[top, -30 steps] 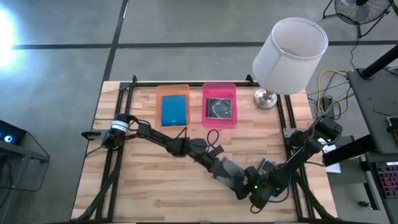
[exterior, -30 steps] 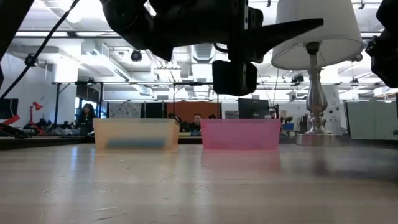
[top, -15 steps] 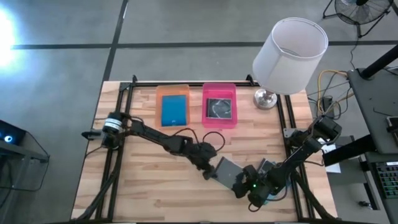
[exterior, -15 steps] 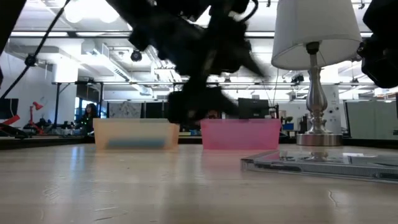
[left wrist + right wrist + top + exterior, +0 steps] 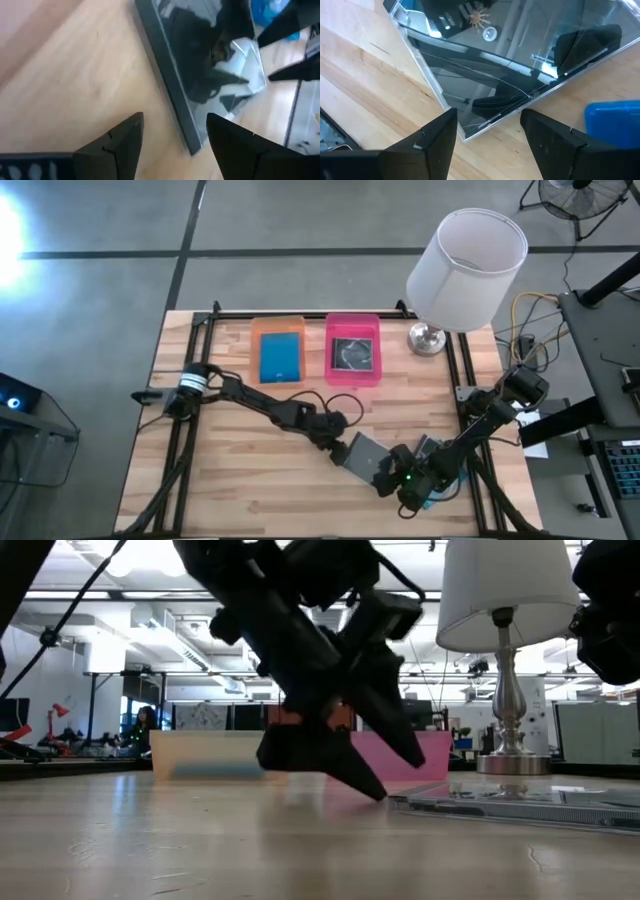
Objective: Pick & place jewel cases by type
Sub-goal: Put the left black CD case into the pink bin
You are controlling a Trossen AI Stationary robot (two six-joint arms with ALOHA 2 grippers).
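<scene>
A grey, clear-lidded jewel case [image 5: 365,457] lies flat on the table [image 5: 510,803] between my two grippers. My left gripper [image 5: 338,445] is open and low at the table [image 5: 365,775]; in its wrist view its fingers stand on either side of the case's near corner [image 5: 192,145]. My right gripper [image 5: 403,478] is open at the opposite side, its fingers astride another corner [image 5: 465,134]. A blue case [image 5: 612,117] lies close by. An orange tray [image 5: 279,330] holds a blue case [image 5: 280,358]; a pink tray [image 5: 352,325] holds a grey one [image 5: 352,352].
A table lamp with a white shade [image 5: 467,255] stands on its metal base [image 5: 427,337] at the far right corner, right of the pink tray. Another clear case [image 5: 428,448] shows partly under my right arm. Bare wood lies on the near left of the table [image 5: 230,470].
The grey case, which stuck out level from my raised left gripper a second ago, now lies flat on the table. My left gripper has drawn back a little toward the table's left and come down until its fingertips are low beside the case.
</scene>
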